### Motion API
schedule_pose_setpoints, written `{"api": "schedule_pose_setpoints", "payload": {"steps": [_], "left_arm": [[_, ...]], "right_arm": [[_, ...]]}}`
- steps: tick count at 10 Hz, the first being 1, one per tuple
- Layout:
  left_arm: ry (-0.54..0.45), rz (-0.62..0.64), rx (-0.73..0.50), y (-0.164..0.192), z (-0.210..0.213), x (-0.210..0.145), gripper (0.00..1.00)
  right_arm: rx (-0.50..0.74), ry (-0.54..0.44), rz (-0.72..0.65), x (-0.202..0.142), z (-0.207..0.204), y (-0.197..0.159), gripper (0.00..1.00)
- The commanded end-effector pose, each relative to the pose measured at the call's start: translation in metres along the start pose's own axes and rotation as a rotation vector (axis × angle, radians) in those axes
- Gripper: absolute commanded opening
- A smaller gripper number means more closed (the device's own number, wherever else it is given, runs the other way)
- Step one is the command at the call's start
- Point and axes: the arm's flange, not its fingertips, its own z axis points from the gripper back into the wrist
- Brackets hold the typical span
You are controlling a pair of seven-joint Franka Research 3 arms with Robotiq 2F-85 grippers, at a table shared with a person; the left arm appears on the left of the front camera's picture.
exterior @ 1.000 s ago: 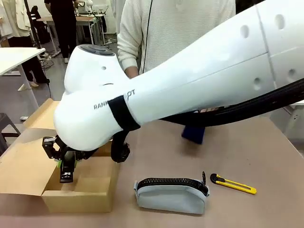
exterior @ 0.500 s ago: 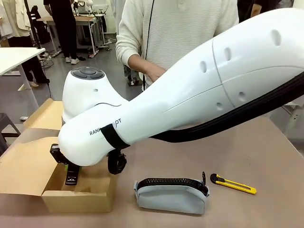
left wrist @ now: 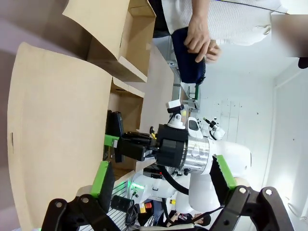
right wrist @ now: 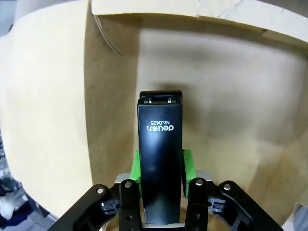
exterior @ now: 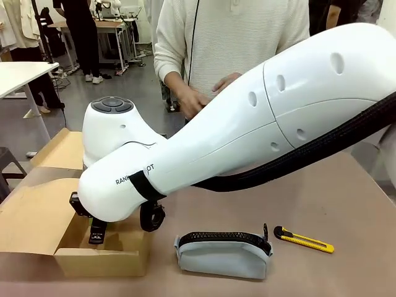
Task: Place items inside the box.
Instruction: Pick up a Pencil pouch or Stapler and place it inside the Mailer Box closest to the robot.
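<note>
Front camera facing across the table (exterior: 322,198) at the person (exterior: 229,37); both wrist cameras near the shared box (exterior: 102,261)

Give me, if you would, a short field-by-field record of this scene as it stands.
Box: open brown cardboard box, on the robot's left
Right gripper: inside the box, green pads flanking an upright black stapler; whether it grips or has let go cannot be told
Left gripper: open, holding nothing
Not yet boxed: pale grey pouch with black zipper; yellow utility knife to its right
Person: hands holding a navy pouch
</note>
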Motion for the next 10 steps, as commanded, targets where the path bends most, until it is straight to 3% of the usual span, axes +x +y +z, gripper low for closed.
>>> {"api": "schedule_pose_setpoints", "payload": {"steps": [1, 2, 10], "left_arm": [[0.002, -0.018, -0.017, 0.0005, 0.0003, -0.0024, 1.00], [0.002, -0.018, -0.017, 0.0005, 0.0003, -0.0024, 1.00], [0.002, -0.018, -0.017, 0.0005, 0.0003, -0.0024, 1.00]], "right_arm": [[-0.011, -0.023, -0.033, -0.0028, 0.0047, 0.0082, 0.92], [-0.010, -0.025, -0.038, -0.0027, 0.0052, 0.0074, 0.99], [0.026, -0.027, -0.056, -0.0045, 0.0046, 0.0010, 1.00]]}}
